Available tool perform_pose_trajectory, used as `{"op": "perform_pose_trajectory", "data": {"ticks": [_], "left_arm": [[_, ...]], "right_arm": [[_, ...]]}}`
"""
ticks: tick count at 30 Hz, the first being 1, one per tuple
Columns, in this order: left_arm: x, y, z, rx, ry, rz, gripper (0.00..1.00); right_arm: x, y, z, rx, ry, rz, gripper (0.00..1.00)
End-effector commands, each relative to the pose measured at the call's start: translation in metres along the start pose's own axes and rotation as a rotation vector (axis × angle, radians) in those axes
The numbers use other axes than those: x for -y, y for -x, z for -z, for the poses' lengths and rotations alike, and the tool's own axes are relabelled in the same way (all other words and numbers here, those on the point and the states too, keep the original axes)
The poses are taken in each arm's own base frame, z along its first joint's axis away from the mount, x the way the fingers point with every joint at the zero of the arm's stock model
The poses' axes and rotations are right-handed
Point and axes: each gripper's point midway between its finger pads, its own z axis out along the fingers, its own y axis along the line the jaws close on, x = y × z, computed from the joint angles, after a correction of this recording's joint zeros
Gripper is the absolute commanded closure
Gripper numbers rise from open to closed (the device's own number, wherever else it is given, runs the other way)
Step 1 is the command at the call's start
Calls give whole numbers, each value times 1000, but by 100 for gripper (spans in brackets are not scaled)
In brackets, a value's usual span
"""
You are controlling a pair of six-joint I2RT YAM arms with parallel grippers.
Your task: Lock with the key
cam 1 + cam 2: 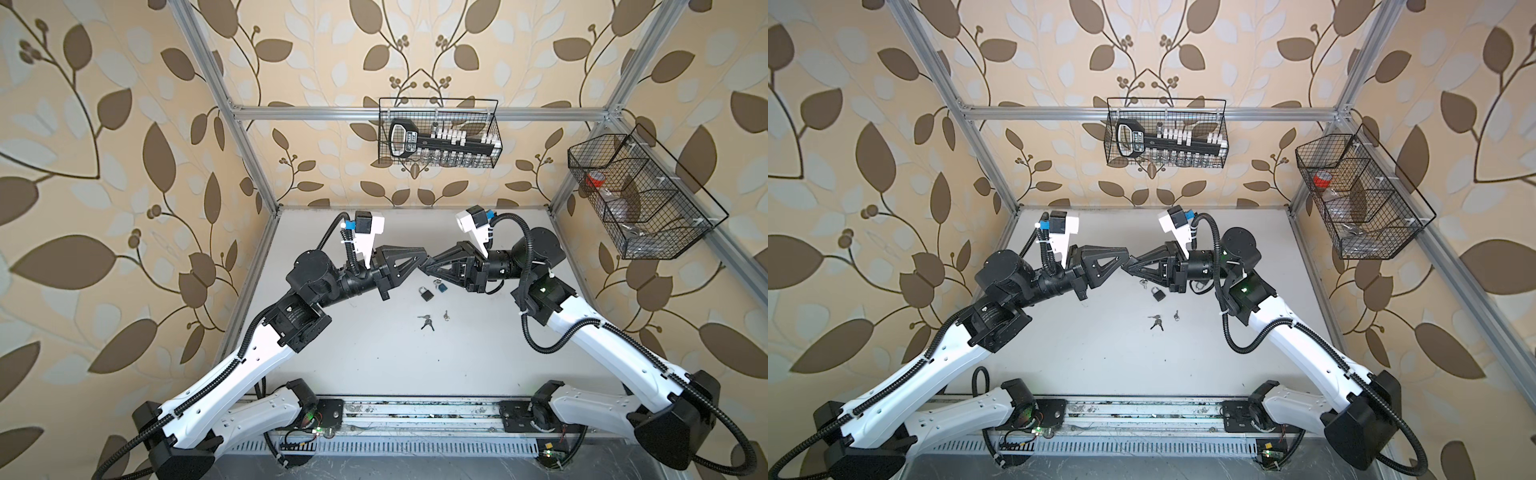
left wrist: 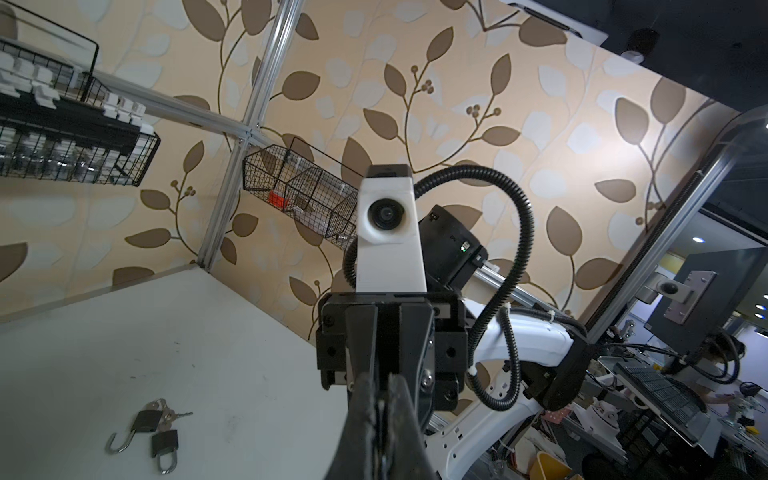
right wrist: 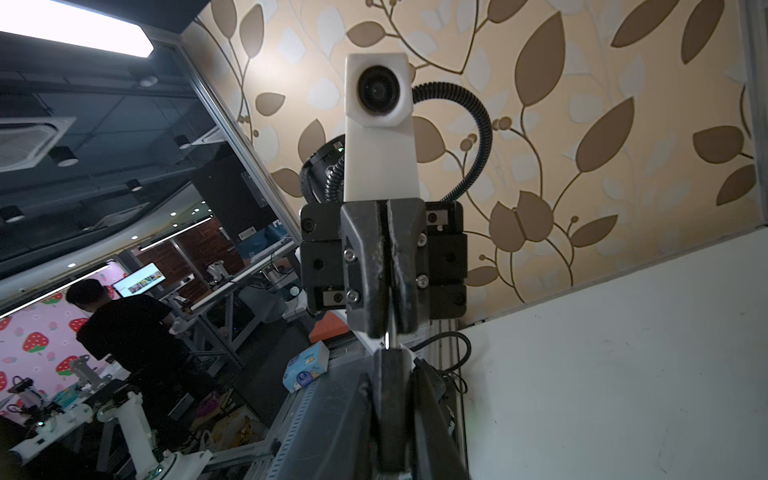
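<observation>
wallpaper (image 1: 124,166) beige with brown and pale grey leaf pattern. worktop (image 1: 374,353) plain white. my left gripper (image 1: 424,253) and right gripper (image 1: 424,268) black, arms (image 1: 249,361) white with black joints. black padlock (image 1: 426,294) has silver shackle, second padlock (image 1: 443,287) looks dark blue. loose keys (image 1: 426,322) silver. back basket (image 1: 496,124) and side basket (image 1: 648,245) black wire, roll (image 1: 595,179) inside red.
</observation>
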Motion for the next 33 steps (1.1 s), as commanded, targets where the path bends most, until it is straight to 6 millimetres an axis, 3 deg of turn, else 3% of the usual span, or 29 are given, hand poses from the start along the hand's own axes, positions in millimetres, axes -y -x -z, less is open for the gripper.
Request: {"op": "perform_pose_trajectory", "data": {"ticks": [1,2,5,12,15,23,33], "left_arm": [[-27,-51,11,-200,156,66,100],[-27,-46,14,-195,181,57,100],[-31,-36,21,-176,239,45,100],[-51,-22,32,-116,399,61,100],[-54,-19,31,-94,414,86,100],[-49,-16,26,-71,375,130,100],[-47,-17,28,-65,364,134,100]], "right_arm": [[25,5,19,58,-239,176,65],[29,-7,23,37,-257,185,59],[36,-28,37,6,-335,222,52],[59,-53,57,-18,-525,273,50],[66,-64,52,-53,-593,311,50],[55,-79,15,-67,-556,340,50],[67,-85,2,-47,-573,296,49]]}}
